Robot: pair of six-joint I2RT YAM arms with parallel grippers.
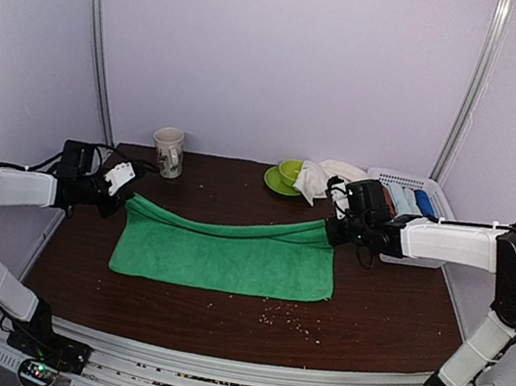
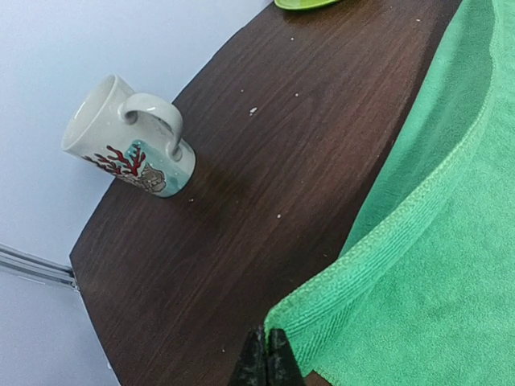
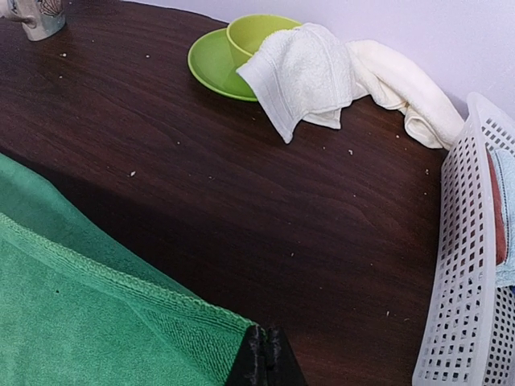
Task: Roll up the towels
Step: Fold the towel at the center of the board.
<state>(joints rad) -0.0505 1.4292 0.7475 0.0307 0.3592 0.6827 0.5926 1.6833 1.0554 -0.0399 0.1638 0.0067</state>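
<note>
Left gripper [image 1: 127,195]: fingers pressed together, pinching the far left corner of the green towel [image 1: 228,252]; its wrist view shows the hem caught at the fingertips.
Right gripper [image 1: 333,229]: also pressed together, pinching the far right corner of the same towel.
Green towel, place: centre of the top view, on the dark surface [image 1: 386,314]. Its near part lies flat, and its far edge is raised and sags between the two grips.
Cream-white towel [image 3: 306,76]: upper right of centre in the top view, bunched and draped over the green bowl [image 3: 249,32], beside the white basket [image 3: 463,265]. Neither gripper touches it.
Done so far: judging by how things lie, several towels rolled and in the white basket, and the green one grasped. No turn of a roll shows in the green towel.
Left to do: rolling the green towel, then all of the cream-white one.
Long axis: the green towel runs left to right across the frame, parallel to the near edge of the surface. Its short side points away toward the back wall, so a roll would likely run along that short direction.
</note>
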